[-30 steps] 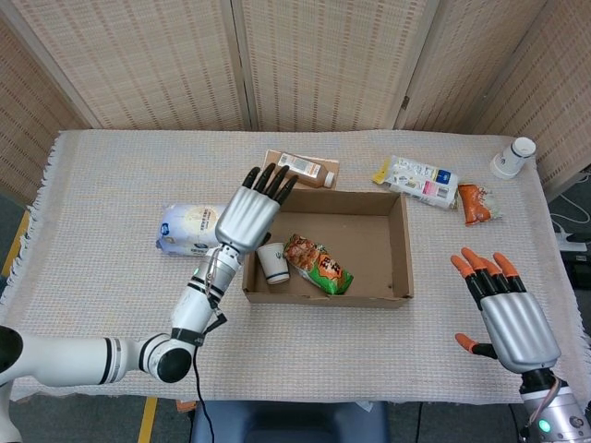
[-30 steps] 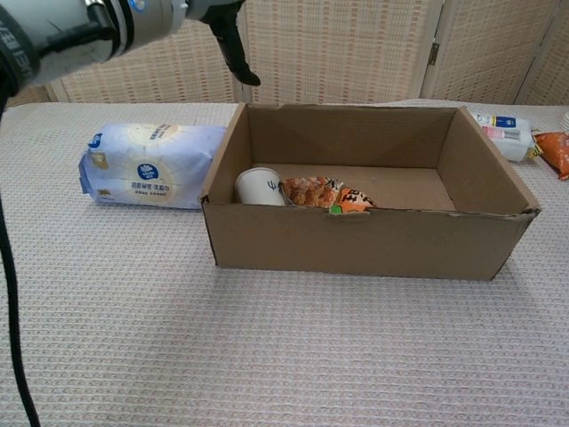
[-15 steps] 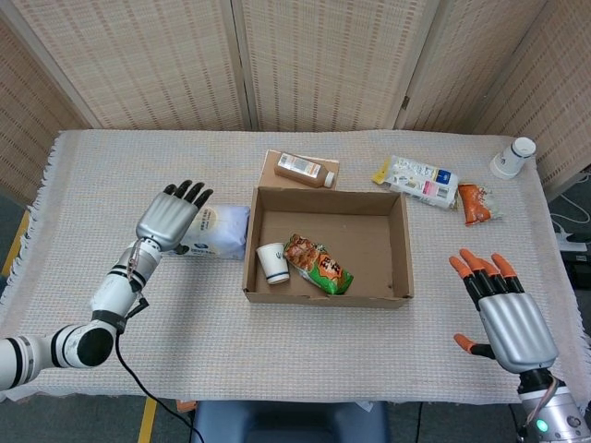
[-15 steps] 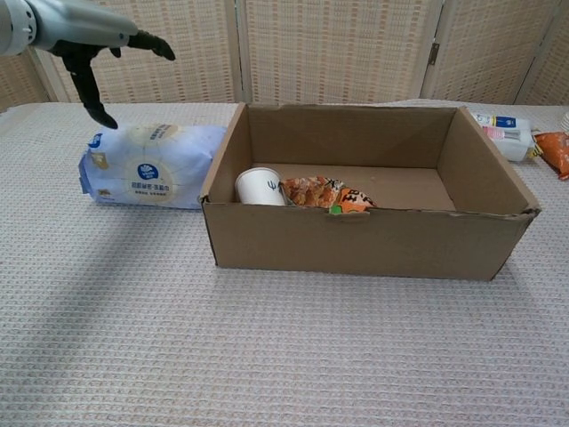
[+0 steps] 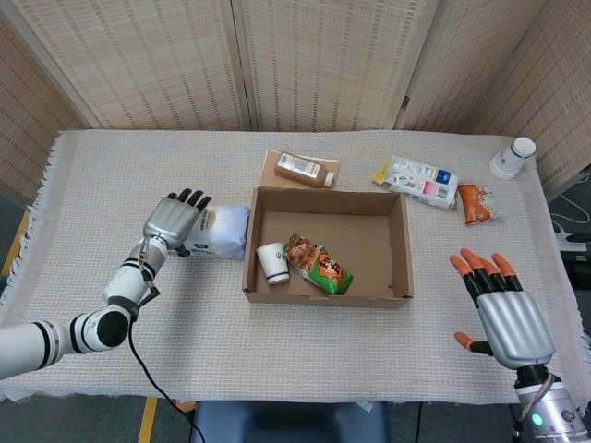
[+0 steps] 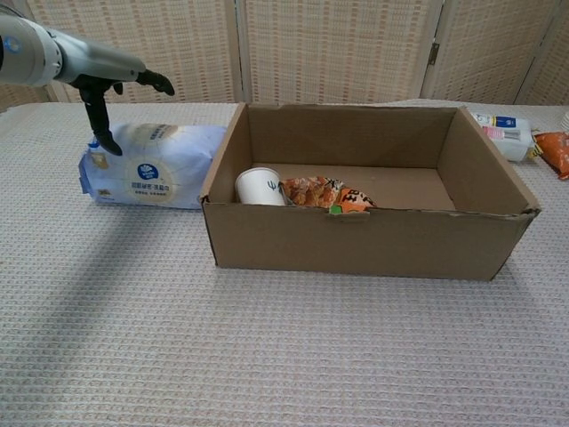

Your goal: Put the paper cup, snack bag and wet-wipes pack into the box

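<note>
Pale-blue wipes pack (image 5: 217,232) lies at centre left of the frame, flat on the table (image 5: 111,175), just beside the outer left wall of the box (image 5: 399,242). Left hand (image 5: 173,221) hovers over the pack's left end, fingers spread, holding nothing. Recommended: lower the hand, span the pack across its width, close firmly, lift clear of the wall. Inside the box, at its left end, the paper cup (image 5: 273,262) lies on its side beside the snack bag (image 5: 318,265). Right hand (image 5: 503,309), lower right, is spread and empty.
</note>
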Tool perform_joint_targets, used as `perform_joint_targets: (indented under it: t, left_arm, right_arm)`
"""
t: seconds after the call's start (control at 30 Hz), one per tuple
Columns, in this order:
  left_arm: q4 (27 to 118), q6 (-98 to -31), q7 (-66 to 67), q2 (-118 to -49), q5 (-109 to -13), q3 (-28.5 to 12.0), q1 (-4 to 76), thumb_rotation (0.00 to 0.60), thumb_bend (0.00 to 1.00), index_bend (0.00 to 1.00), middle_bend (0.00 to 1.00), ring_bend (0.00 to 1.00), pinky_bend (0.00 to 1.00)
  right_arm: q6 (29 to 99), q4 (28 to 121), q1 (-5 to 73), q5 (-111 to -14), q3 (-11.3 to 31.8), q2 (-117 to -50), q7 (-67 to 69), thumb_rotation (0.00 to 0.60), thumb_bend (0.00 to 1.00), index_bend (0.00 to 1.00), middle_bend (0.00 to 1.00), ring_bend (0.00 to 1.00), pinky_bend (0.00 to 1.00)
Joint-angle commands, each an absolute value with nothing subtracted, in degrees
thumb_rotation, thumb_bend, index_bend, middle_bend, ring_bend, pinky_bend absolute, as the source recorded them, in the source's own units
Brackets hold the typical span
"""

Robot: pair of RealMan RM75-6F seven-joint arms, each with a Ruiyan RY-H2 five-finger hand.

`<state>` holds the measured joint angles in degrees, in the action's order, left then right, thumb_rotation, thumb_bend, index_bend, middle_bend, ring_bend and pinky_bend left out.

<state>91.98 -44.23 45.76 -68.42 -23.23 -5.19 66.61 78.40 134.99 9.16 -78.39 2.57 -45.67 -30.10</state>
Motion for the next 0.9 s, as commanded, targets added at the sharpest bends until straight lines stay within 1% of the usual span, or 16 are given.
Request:
perform_joint_targets:
  t: [0.03, 0.4, 0.8, 0.9]
  left_arm:
    - [86.1, -43.1, 45.8, -72.4, -22.2, -3.7, 67.7, 0.6, 0.14, 0.0, 0.0, 0.0, 0.17]
    - [74.6, -38.1, 43.1, -77.1, -21.8, -1.4, 68.8, 0.6, 0.14, 0.0, 0.0, 0.0, 0.17]
    - [68.9, -34.6, 38.1, -80.1, -24.5, 0.0, 67.8, 0.6, 0.14, 0.0, 0.0, 0.0, 0.17]
    - [67.6, -34.5, 37.1, -81.1, -25.4, 0.2, 67.5, 0.6, 0.16, 0.0, 0.0, 0.0, 0.19]
  right_arm:
    - [77.6, 135.0, 9.5, -77.9, 2.6, -45.5, -29.2, 0.6, 0.08, 0.07, 0.0, 0.0, 0.0]
    - [76.5, 135.0, 10.3, -76.9, 2.7, -44.1, -27.2, 0.6, 0.08, 0.07, 0.0, 0.0, 0.0]
    - [76.3, 135.0, 11.5, -73.7, 3.1, -45.2, -29.3, 0.6, 0.08, 0.07, 0.0, 0.0, 0.0]
    - [76.5, 135.0, 11.7, -73.4, 3.2, -45.4, -29.6, 0.6, 0.08, 0.07, 0.0, 0.0, 0.0]
